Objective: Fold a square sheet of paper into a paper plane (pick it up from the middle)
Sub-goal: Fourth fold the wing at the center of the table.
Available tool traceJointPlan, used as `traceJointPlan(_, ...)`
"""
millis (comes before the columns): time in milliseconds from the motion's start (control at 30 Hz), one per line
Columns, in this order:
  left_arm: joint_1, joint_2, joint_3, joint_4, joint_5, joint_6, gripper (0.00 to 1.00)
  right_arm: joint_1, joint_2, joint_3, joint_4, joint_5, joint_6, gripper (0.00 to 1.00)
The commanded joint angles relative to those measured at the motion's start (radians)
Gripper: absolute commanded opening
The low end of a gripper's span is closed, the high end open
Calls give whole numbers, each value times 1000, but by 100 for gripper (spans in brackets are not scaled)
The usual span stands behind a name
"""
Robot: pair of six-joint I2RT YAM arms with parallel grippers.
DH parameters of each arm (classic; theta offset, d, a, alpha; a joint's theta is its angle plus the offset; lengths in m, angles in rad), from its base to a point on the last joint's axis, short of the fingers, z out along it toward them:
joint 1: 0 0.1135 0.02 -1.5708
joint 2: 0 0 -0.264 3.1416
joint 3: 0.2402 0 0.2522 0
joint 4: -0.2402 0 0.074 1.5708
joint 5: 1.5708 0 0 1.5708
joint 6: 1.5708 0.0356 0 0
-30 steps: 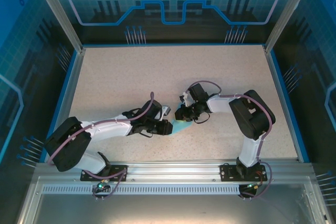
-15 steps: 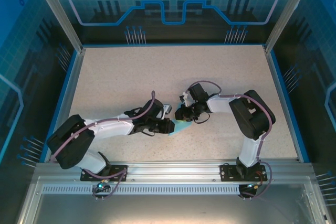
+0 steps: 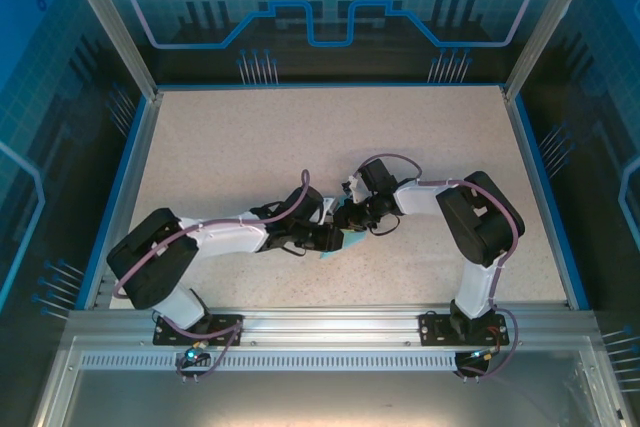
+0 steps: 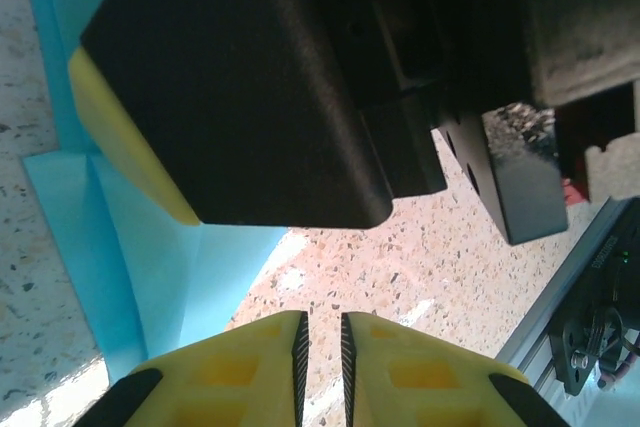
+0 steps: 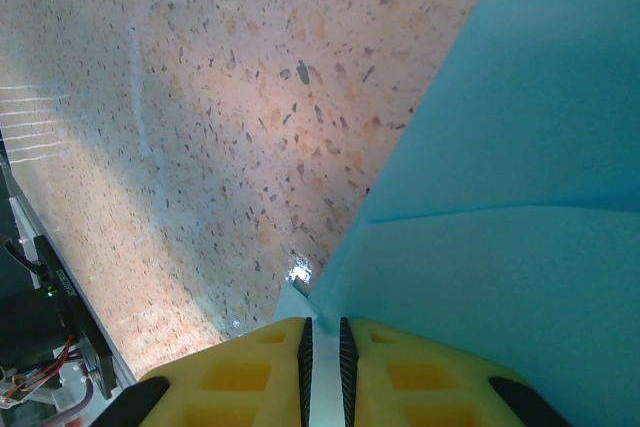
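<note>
Both arms reach in over the speckled desk (image 3: 250, 147) and meet a little near of its middle. The left gripper (image 3: 338, 238) comes in from the left and the right gripper (image 3: 347, 219) from the right, and the two are just beside each other. The light-blue paper (image 3: 335, 250) lies under and between them, with only a small pointed piece showing on their near side.

From the left wrist, the left gripper (image 4: 322, 322) has its yellow pads drawn nearly together. Only a thin slit is left between them, bare desk shows through it, and nothing is gripped. The paper (image 4: 110, 217) lies to the left of these pads, flat on the desk, with straight creases and an overlapping layer. One of the right gripper's fingers (image 4: 240, 87), black with a yellow pad, sits over the paper just above the left gripper's tips.

From the right wrist, the right gripper (image 5: 322, 325) is also narrow. The paper (image 5: 520, 247) runs straight down into the slit between its pads, so the gripper appears to be pinching the paper at an edge. The paper covers the right side of that view and a crease line crosses it. Its left edge runs diagonally over the desk.
</note>
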Motion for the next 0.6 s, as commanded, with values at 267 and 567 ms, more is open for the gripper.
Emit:
traceJointPlan(267,-5,74,51,-52,-42,51,18,-5,32,-10,-23,75,-14,19)
traceJointPlan(567,-3,103,26,-85,-117,71,16,-5,26,-2,-31,65,-14,19)
